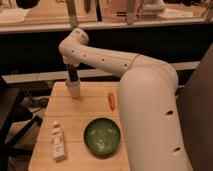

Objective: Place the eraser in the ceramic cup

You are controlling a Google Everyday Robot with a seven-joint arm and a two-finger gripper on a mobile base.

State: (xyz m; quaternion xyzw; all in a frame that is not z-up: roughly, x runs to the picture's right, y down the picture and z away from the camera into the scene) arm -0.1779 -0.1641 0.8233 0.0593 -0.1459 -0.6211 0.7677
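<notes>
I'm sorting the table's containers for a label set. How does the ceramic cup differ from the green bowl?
The ceramic cup is whitish, narrow and tall; the green bowl is dark green, wide and shallow. The cup stands at the table's far left corner, the bowl near the front edge. The claw hangs directly over the cup with a dark object at its mouth; nothing is above the bowl. Both stand upright on the table.

The wooden desk carries a whitish ceramic cup at its far left, right under the pincer. A small orange object lies far right, a green bowl near centre, a white bottle lying flat near left.
</notes>
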